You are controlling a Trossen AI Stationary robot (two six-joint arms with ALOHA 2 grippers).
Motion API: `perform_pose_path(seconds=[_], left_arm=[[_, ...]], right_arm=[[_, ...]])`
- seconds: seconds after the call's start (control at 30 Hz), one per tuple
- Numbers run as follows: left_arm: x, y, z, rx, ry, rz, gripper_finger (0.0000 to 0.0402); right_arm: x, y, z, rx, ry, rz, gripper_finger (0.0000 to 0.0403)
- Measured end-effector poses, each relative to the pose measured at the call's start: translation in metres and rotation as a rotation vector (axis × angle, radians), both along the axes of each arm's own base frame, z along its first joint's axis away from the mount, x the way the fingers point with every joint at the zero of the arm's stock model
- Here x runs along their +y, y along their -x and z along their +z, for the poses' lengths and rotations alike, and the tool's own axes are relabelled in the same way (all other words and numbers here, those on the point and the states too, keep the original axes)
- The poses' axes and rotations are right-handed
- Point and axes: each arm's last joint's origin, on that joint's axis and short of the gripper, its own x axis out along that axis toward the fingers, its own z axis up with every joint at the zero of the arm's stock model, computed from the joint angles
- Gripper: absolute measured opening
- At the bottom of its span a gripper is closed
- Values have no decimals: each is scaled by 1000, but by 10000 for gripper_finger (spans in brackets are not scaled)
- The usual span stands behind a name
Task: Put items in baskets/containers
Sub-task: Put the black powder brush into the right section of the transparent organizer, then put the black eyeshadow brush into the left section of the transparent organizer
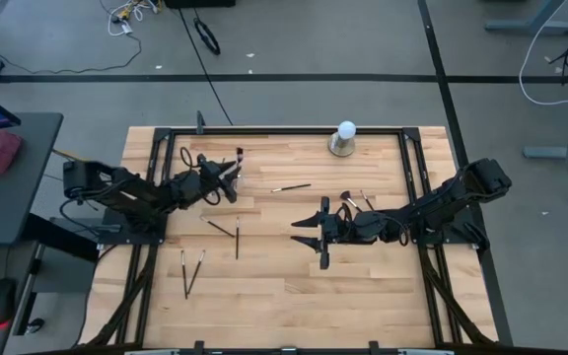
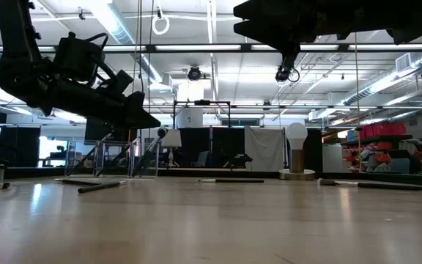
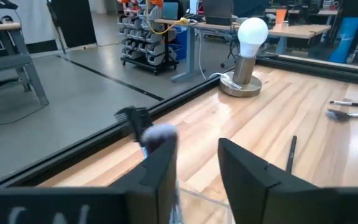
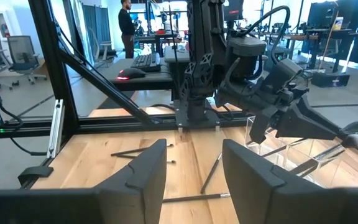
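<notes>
While my two arms hang over the wooden table [image 1: 264, 286], my left gripper [image 1: 233, 174] sits above the clear holder [image 4: 272, 140], fingers apart around a brush [image 3: 143, 121]. My right gripper [image 1: 309, 237] waits mid-table, fingers spread, empty. Loose brushes [image 1: 223, 229] lie between us; two more [image 1: 191, 273] lie nearer the front edge.
</notes>
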Motion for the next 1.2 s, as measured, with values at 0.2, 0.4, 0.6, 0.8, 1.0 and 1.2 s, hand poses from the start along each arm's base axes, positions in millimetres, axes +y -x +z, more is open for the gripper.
perform_pose_path(seconds=[0.2,0.4,0.6,0.8,1.0,1.2], left_arm=[[-9,-3,14,-56,-25,-1,151],[-37,-34,54,84,-109,-83,136],[-94,-68,104,491,-128,-264,112],[-160,-61,117,737,13,-413,91],[-208,-33,90,839,394,-429,80],[-226,-6,55,781,765,-143,110]], right_arm=[[0,0,-3,26,1,0,158],[0,0,-4,38,5,0,158],[0,0,-5,47,6,0,158],[1,1,-8,76,-21,4,158],[5,2,-9,88,-20,17,158],[5,2,-8,79,-8,17,158]])
